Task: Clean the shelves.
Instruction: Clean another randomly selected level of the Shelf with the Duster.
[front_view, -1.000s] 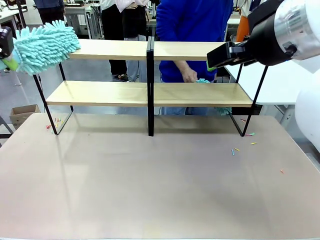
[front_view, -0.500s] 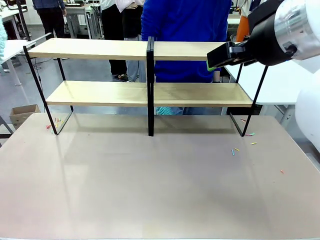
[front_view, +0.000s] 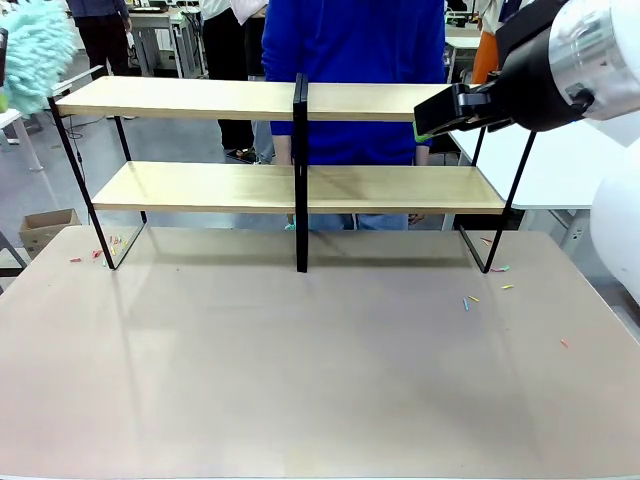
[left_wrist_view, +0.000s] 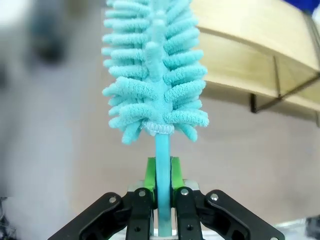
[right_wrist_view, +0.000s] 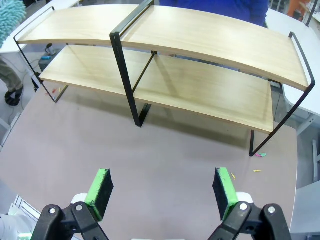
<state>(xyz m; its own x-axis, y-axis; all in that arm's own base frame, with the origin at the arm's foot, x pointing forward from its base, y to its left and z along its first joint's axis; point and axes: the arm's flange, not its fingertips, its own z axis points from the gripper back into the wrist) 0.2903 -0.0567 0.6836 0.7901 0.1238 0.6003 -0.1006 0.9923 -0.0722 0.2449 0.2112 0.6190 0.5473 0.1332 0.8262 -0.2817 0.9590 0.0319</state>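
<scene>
The left gripper (left_wrist_view: 161, 192) is clamped on the thin handle of a turquoise microfibre duster (left_wrist_view: 155, 75), fluffy head pointing straight out along the fingers. The shelves (front_view: 300, 100) stand along the far edge of the beige tabletop (front_view: 320, 370), long boards running left to right; in the front view the duster hangs just off the top board's left end, so the left arm is plainly the nearer one. A sideways sweep along that board looks like the coming move. The right gripper (right_wrist_view: 162, 192) hovers wide open, holding nothing, above the tabletop. Both boards look bare; small coloured scraps (front_view: 485, 290), hard to identify, lie by the rack's feet.
</scene>
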